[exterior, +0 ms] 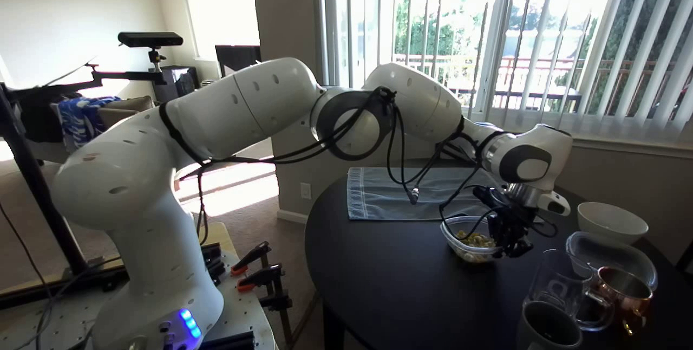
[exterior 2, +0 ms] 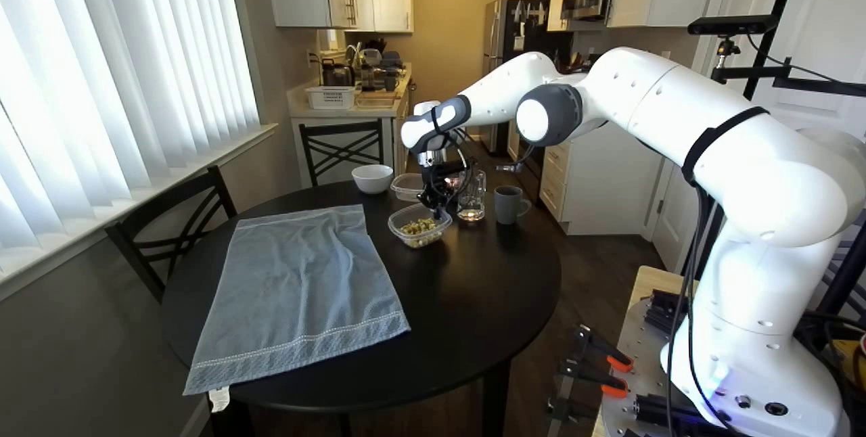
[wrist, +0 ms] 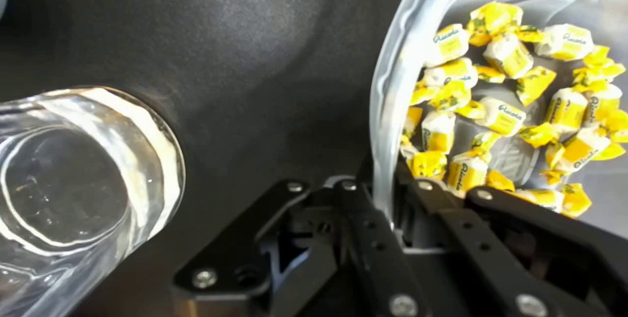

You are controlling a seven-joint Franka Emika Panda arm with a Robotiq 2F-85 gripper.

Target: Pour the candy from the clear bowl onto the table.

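The clear bowl (exterior: pixel 446 232) is upright and holds the candy (exterior: pixel 474 240). The bowl (exterior 2: pixel 398 227) and candy (exterior 2: pixel 418 226) also show in an exterior view. In the wrist view the bowl's rim (wrist: pixel 387 106) runs down between my fingers, with the yellow-and-white wrapped candy (wrist: pixel 500 116) lying inside. My gripper (wrist: pixel 385 172) is shut on the near rim, one finger outside and one inside. The gripper also shows in both exterior views (exterior: pixel 511 247) (exterior 2: pixel 436 210). I cannot tell whether the bowl touches the dark table (exterior: pixel 379 279) (exterior 2: pixel 473 302).
A clear glass mug (wrist: pixel 162 170) (exterior 2: pixel 471 201) stands close beside the gripper. A copper mug (exterior: pixel 622 296), grey mug (exterior 2: pixel 507 205), clear container (exterior 2: pixel 404 188) and white bowl (exterior 2: pixel 372 180) stand around the gripper's far side. A grey-blue cloth (exterior 2: pixel 298 288) lies on the table.
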